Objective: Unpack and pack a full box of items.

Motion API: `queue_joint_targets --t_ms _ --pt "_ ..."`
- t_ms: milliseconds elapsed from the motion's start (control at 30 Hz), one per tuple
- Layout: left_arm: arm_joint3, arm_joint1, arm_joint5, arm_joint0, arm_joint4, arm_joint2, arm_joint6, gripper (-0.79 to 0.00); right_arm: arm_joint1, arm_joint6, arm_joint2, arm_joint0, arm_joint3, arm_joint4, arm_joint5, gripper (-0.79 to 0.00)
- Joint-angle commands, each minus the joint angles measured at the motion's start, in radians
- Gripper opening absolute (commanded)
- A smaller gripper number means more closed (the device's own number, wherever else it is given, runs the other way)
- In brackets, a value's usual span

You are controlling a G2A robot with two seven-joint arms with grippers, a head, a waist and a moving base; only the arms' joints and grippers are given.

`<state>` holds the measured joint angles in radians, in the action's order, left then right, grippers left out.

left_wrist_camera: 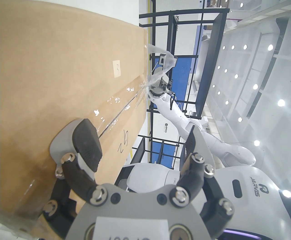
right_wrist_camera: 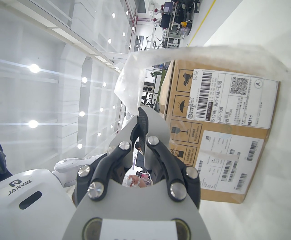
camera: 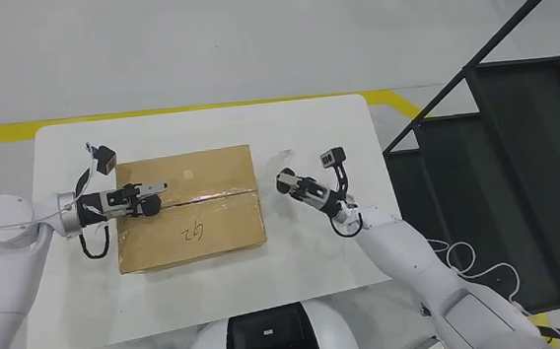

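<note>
A brown cardboard box [camera: 190, 207] lies closed on the white table [camera: 306, 133], with handwriting on its lid and a taped centre seam [left_wrist_camera: 118, 113]. My left gripper [camera: 155, 196] is open at the box's left end, one pad [left_wrist_camera: 87, 142] resting on the lid. My right gripper [camera: 284, 182] is just off the box's right end, shut on a strip of clear tape [right_wrist_camera: 134, 81]. The tape curls up from the box's end face [right_wrist_camera: 218, 136], which carries shipping labels. That same tape strip [left_wrist_camera: 161, 61] stands peeled off the far end of the seam in the left wrist view.
A dark metal shelving rack stands to the right of the table. A yellow floor line [camera: 206, 111] runs behind the table's far edge. The box takes up the table's middle; bare table shows around it.
</note>
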<state>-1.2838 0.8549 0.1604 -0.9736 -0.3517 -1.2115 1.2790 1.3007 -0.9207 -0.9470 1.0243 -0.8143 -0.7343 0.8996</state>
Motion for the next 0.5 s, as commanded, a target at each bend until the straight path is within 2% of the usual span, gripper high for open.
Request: queue_joint_targets --t_ms 0,267,467 --pt "0.002 0.001 -0.002 0.002 -0.001 0.002 0.000 0.000 -0.005 0.005 0.004 0.006 -0.023 0.021 0.005 -0.785" --pt "0.012 0.004 0.000 0.011 0.000 0.010 0.005 0.000 -0.021 -0.023 0.028 -0.001 -0.088 0.098 -0.023 -0.785" --pt "0.020 0.005 0.005 0.015 0.000 0.013 0.007 0.000 -0.015 -0.060 0.050 -0.044 -0.051 0.121 -0.061 -0.779"
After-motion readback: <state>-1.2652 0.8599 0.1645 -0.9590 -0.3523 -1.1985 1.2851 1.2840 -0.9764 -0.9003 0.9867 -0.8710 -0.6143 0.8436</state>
